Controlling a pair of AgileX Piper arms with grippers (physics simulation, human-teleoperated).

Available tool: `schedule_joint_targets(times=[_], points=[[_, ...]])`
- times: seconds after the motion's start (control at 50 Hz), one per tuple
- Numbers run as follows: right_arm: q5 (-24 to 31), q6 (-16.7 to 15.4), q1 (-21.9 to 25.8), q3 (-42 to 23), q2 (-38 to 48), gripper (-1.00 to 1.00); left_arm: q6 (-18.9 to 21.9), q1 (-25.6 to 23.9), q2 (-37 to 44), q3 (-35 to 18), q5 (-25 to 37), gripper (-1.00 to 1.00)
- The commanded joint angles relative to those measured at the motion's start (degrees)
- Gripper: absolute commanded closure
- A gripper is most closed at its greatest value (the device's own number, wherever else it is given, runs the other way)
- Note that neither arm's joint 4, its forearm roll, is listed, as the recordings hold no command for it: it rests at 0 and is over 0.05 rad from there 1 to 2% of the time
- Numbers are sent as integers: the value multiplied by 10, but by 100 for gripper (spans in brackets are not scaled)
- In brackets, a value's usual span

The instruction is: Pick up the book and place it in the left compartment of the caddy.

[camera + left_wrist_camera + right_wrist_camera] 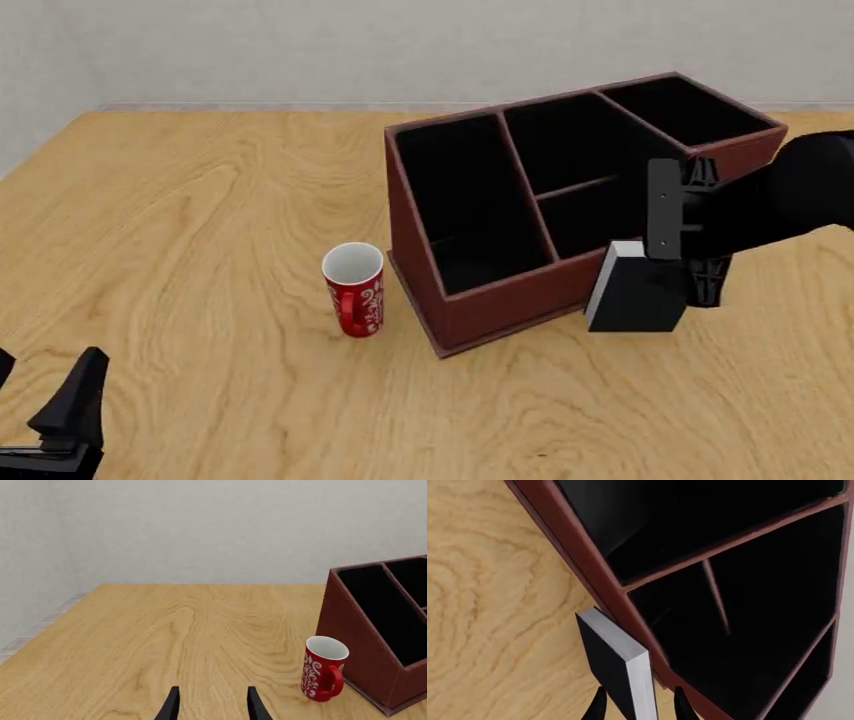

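The right tool (667,268) is open around the book (638,290), which stands upright against the caddy's (507,305) sloped front, resting on the table (200,200). The left compartment (467,205) holds nothing. A red mug (355,290) stands just beside the caddy. The left tool (212,705) hovers low with fingers apart.
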Motion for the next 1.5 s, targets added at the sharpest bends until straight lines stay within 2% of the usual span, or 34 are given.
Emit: schedule_joint_targets(times=[0.02, 1.02, 1.34, 1.36, 1.5], points=[[-14, 7, 6, 5, 21, -100, 0, 0, 0, 0, 0, -100], [-54, 34, 2, 26, 67, -100, 0, 0, 0, 0, 0, -100], [-47, 41, 7, 30, 59, -100, 0, 0, 0, 0, 0, -100], [-47, 41, 7, 30, 57, 100, 0, 0, 0, 0, 0, -100], [-40, 45, 16, 43, 43, 100, 0, 0, 0, 0, 0, -100]])
